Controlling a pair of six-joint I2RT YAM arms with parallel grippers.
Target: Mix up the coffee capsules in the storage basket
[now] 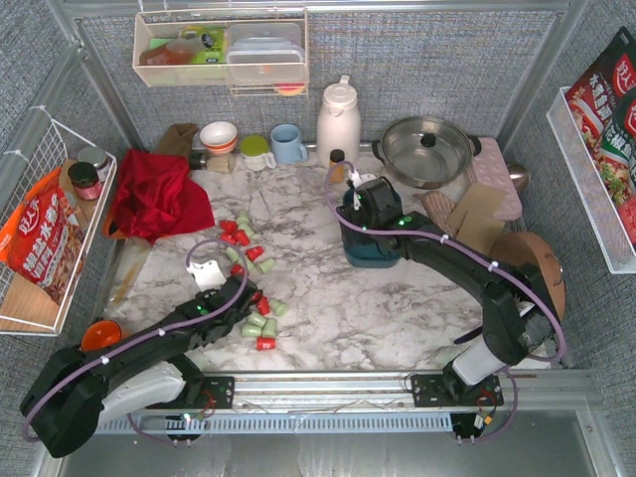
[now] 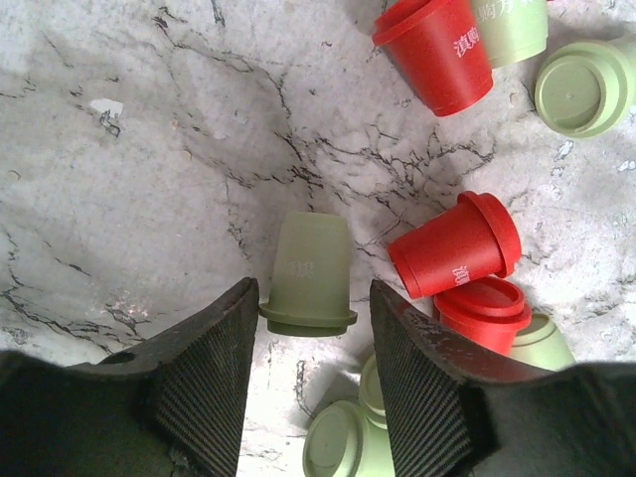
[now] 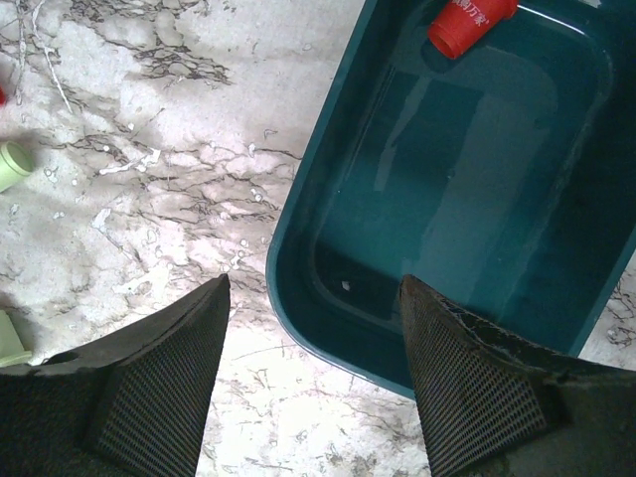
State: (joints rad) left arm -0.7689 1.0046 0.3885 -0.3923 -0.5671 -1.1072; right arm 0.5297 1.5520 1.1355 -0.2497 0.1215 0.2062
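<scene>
Capsules (image 1: 254, 288), red and mint green, lie scattered on the marble table (image 1: 397, 318). The teal storage basket (image 3: 298, 238) sits at their three o'clock, with one red capsule (image 3: 467, 22) at its twelve o'clock end. My left gripper (image 2: 315, 293) straddles a green capsule (image 2: 310, 260), jaws parted, one pad (image 2: 214, 378) at its rim, the other just off. My right gripper (image 3: 313, 283) hangs wide open over the basket's corner, holding nothing.

table top (image 1: 397, 308): marble-patterned, smooth, slight sheen. coffee capsules (image 2: 308, 268): matt plastic, fine-grained surface; storage basket (image 3: 308, 199): smooth, glossy plastic showing reflections. pot (image 1: 402, 149): polished metal; red cloth (image 1: 154, 194): soft, creased fabric; wire basket (image 1: 75, 139): white-coated metal wire.
</scene>
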